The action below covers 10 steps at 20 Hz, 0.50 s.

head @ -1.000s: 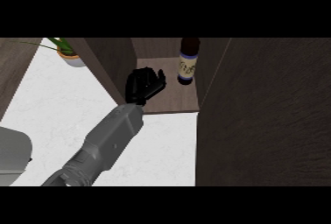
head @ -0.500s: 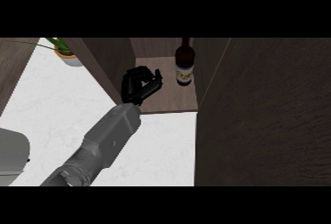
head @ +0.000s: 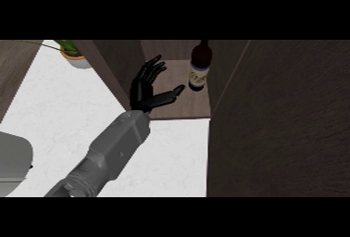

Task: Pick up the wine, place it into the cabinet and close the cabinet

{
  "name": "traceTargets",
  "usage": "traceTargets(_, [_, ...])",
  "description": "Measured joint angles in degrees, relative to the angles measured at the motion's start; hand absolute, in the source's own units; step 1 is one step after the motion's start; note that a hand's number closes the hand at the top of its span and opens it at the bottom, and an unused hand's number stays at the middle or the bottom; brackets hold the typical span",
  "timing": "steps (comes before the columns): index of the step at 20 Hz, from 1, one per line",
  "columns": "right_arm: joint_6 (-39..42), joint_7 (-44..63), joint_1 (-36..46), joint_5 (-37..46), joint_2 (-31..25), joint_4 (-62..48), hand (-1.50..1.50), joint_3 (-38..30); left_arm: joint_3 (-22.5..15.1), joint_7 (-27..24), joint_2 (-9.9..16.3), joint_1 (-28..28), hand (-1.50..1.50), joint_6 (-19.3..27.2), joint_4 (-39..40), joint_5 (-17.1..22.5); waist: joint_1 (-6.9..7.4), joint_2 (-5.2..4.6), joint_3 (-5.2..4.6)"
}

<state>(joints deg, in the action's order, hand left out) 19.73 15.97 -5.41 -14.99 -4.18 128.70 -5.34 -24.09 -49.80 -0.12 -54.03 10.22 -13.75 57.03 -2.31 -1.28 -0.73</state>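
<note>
The wine bottle (head: 198, 69), dark with a pale label, stands upright on the floor of the open cabinet (head: 184, 104), near its back right. My left hand (head: 149, 90) is inside the cabinet's opening, just left of the bottle and apart from it. Its fingers are straight and spread and point away from me, and the thumb points toward the bottle. It holds nothing. The right hand does not show.
A wide dark brown panel (head: 280, 120), the cabinet's door or side, fills the right of the view. Another brown panel (head: 113, 65) rises on the left of the opening. A potted plant (head: 71, 53) stands on the white counter (head: 61, 111) at the back left. A grey rounded shape (head: 12, 162) sits at the left edge.
The bottle, slightly tilted a second ago, now stands straight. My left hand stayed beside it, drawing a little away while its fingers spread out straighter.
</note>
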Motion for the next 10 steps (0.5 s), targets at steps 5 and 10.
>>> traceTargets(5, [-0.67,0.50,-0.63,1.26,0.49,1.17,-1.50,0.62,-1.77,0.85,0.02,2.26,-1.50,2.18,-5.17,-1.24,1.22,0.44,0.05])
traceTargets(10, [-1.94,1.85,0.48,2.29,1.03,1.19,-1.50,1.50,-3.99,3.51,0.68,6.32,-1.50,4.82,-13.69,-3.23,2.66,1.12,0.33])
